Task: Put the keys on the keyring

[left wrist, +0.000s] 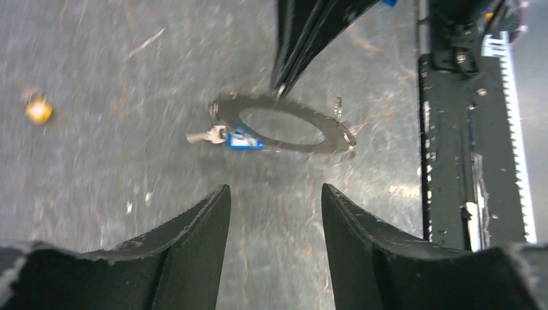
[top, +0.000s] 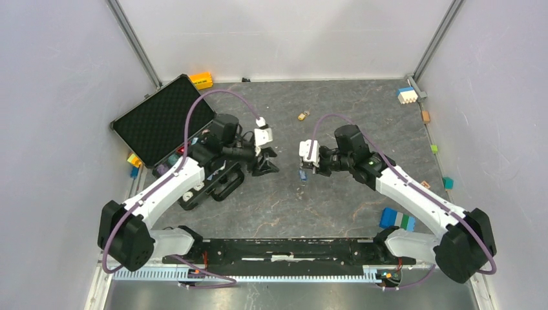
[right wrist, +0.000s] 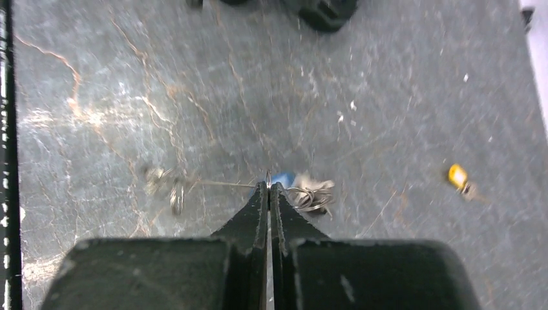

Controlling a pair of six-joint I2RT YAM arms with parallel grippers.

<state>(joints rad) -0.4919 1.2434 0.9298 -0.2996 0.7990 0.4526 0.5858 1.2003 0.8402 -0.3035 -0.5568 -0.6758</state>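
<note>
The keyring (left wrist: 297, 145) hangs as a thin grey loop just above the table. The blue key (left wrist: 244, 140) hangs on its left side with a small metal ring. My right gripper (right wrist: 269, 187) is shut, pinching the keyring's top edge; its dark fingers (left wrist: 294, 58) come down from above in the left wrist view. The chain (right wrist: 213, 183) runs left from its tips and the blue key (right wrist: 282, 177) shows behind them. The yellow-orange key (right wrist: 457, 175) lies loose on the table, apart, also seen from above (top: 303, 116). My left gripper (left wrist: 274, 194) is open and empty, facing the loop from a short distance.
An open black case (top: 165, 119) lies at the back left with an orange block (top: 201, 79) behind it. The case's lower half (top: 216, 187) sits under the left arm. Blocks lie at the right edge (top: 406, 95) and near the right base (top: 397, 219). A black rail (top: 284, 248) spans the front.
</note>
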